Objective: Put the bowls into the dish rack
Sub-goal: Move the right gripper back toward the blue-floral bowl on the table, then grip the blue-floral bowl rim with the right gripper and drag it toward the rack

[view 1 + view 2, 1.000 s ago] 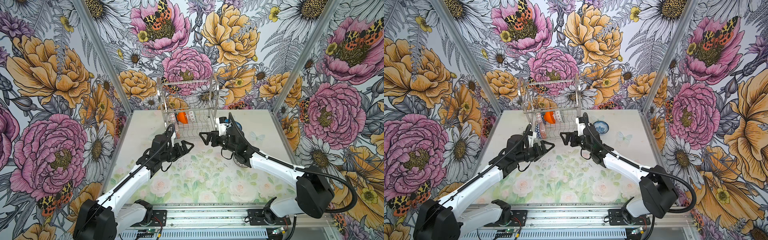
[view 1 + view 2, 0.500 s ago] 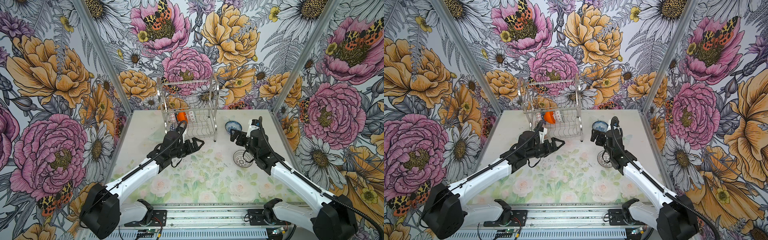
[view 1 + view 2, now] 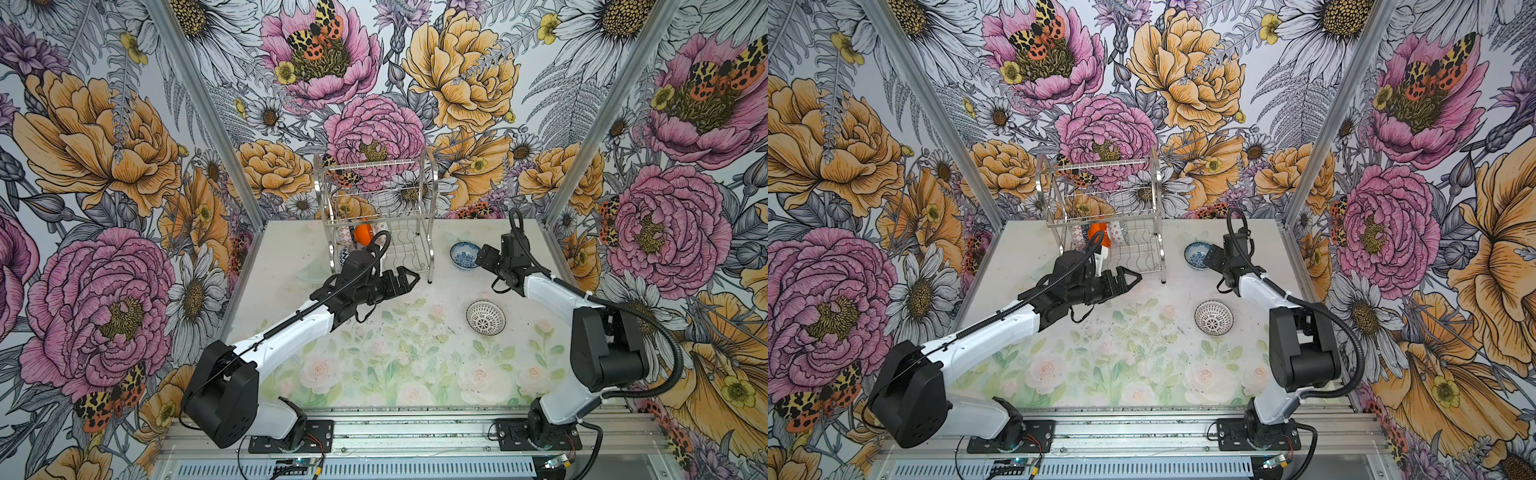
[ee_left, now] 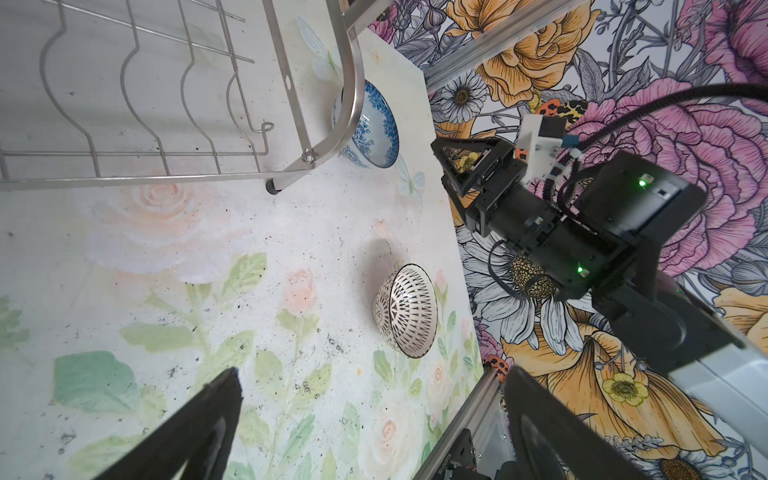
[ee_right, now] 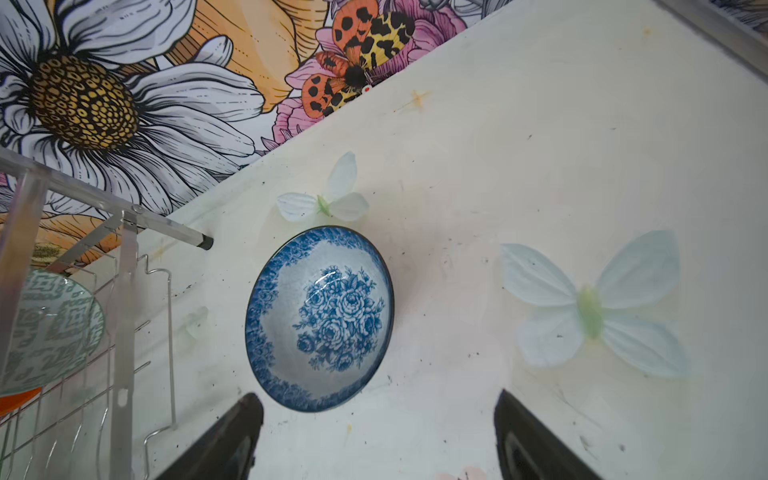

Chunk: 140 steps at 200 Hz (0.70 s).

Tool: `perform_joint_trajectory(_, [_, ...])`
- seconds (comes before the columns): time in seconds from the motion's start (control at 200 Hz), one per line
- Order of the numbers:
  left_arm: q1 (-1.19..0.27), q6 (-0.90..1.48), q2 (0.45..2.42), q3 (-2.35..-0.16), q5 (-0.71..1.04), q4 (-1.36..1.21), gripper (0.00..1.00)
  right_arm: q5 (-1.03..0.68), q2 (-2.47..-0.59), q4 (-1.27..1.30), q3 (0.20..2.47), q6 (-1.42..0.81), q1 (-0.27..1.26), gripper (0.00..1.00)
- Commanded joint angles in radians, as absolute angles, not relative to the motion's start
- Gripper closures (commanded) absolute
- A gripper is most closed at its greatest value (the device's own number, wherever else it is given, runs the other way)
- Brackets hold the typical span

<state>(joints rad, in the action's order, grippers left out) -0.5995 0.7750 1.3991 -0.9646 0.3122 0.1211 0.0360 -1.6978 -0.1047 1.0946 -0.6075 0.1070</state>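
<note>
Bowls (image 3: 362,235): two lie mouth up on the worktop (image 3: 374,374). The others in view stand on edge in the lower tier of the dish rack (image 5: 124,316), far centre.
Blue-white floral bowl (image 5: 320,320): just right of the rack, close ahead of the right fingers (image 5: 224,440).
White lattice bowl (image 3: 485,318): nearer, right of centre, clear of both arms.
Plain orange bowl (image 3: 1104,239): kept upright by the slot wires, presumably for compact stacking.
Right fingers: apart, nothing between them. They are judged to be lined up for a rim grip on the floral bowl.
Left fingers (image 4: 195,432): spread wide and empty, poised just in front of the rack.
Worktop: pale, printed with faint roses and butterflies, flecked with dark specks.
Room: an enclosure papered with large flowers (image 3: 104,166) on three sides, with an aluminium rail (image 3: 415,419) along the near edge.
</note>
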Motion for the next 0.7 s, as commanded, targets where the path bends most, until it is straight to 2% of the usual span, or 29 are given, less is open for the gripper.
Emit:
perform_joint_trajectory(0.0, [-0.589,0.727,1.414,-0.993,0.286,0.158,0.01,-0.041,-1.796,-0.102,1.203,-0.595,0.092,0.15])
perform_joint_trajectory(0.145, [-0.57,0.716,1.414,-0.996,0.279,0.177,0.01,-0.093,-1.919,-0.104,1.301,-0.6,0.062,0.25])
perform_joint_trajectory(0.39, [-0.555,0.723,1.415,-1.001,0.266,0.184,0.01,-0.094,-1.994,-0.106,1.315,-0.586,0.041,0.37])
perform_joint_trajectory(0.62, [-0.556,0.743,1.431,-0.992,0.268,0.161,0.01,-0.121,-2.05,-0.106,1.334,-0.579,0.044,0.55])
perform_joint_trajectory(0.696, [-0.557,0.745,1.417,-0.987,0.261,0.174,0.01,-0.141,-2.066,-0.107,1.349,-0.578,0.043,0.65])
